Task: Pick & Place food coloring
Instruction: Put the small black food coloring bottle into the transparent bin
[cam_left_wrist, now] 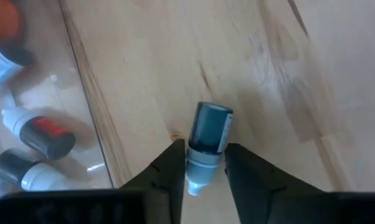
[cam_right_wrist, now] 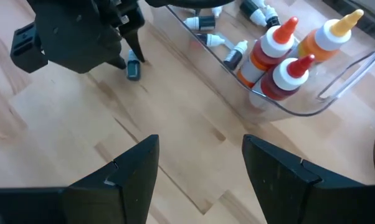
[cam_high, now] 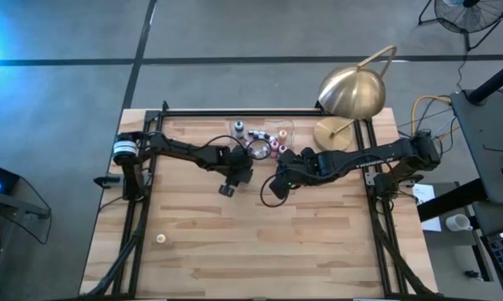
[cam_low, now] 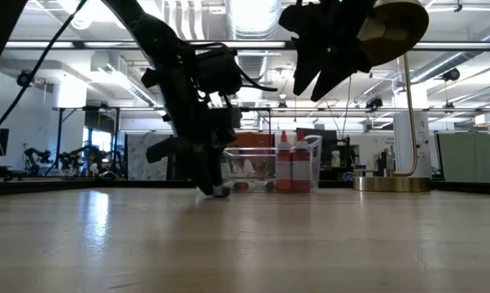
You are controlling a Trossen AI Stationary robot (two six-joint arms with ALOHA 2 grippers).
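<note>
A tiny dark teal dropper bottle (cam_left_wrist: 210, 128) with a pale cap lies on its side on the wooden table, just outside the clear tub (cam_right_wrist: 337, 84). My left gripper (cam_high: 228, 187) is down at the table, shut on it; it also shows in the low view (cam_low: 214, 189). Inside the tub, red, orange and yellow bottles (cam_right_wrist: 287, 78) stand upright and several small bottles (cam_right_wrist: 234, 55) lie flat. My right gripper (cam_right_wrist: 200, 168) is open and empty, well above the table (cam_low: 326, 57), on the near side of the tub. My left gripper pinches the bottle's cap end (cam_left_wrist: 201, 167) between its two fingers (cam_left_wrist: 170, 171), one on each side. The fingers come from above, slanting, and lie along the bottle. The bottle lies on the table, its dark body pointing away from the gripper.
A brass lamp (cam_high: 352, 90) with a round base (cam_high: 333, 134) stands at the far right, next to the tub. A small pale object (cam_high: 160, 239) lies near the left front. Bare wood lies on the near side of both grippers.
</note>
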